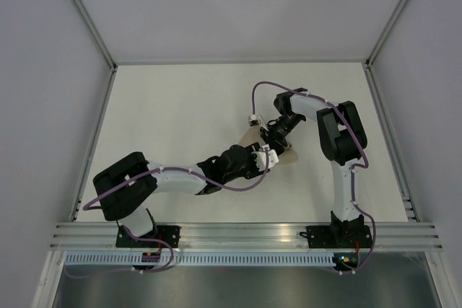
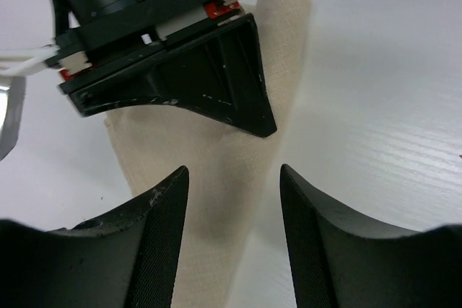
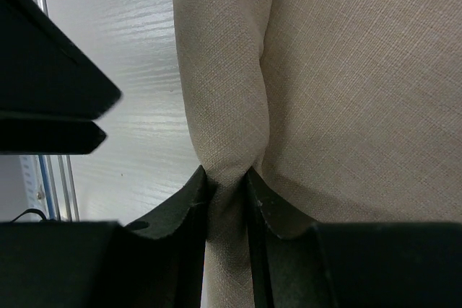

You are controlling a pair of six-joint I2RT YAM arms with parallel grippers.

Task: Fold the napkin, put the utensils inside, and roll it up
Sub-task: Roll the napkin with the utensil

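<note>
Napkin point(image 2: 209, 153) count: one, a single tan cloth lying mid-tabletop point(image 1: 180, 106), bunched into a long narrow shape with one thick rolled edge. Only small tan slivers of it show from above, because both arms crowd over it.

Two pincers are in play, and they meet nose to nose over the cloth. The right pincer point(image 3: 227, 178) is clamped tight on that rolled edge, with the fabric squeezed into a narrow waist between its fingers and the flat part of the cloth spreading out to one side. The left pincer point(image 2: 232, 174) is spread wide, its two dark fingers point(image 2: 162, 214) standing either side of the cloth's narrower end and gripping nothing. White tabletop shows between the cloth and one of those fingers.

In the left wrist view, the right pincer's black body sits across the upper part of the cloth and hides much of it.

Two purple cables are counted, one along each arm, and the right arm's cable point(image 1: 271, 86) arches up over the tabletop. A metal rail point(image 1: 245, 232) runs along the near edge, where both bases are bolted.
</note>
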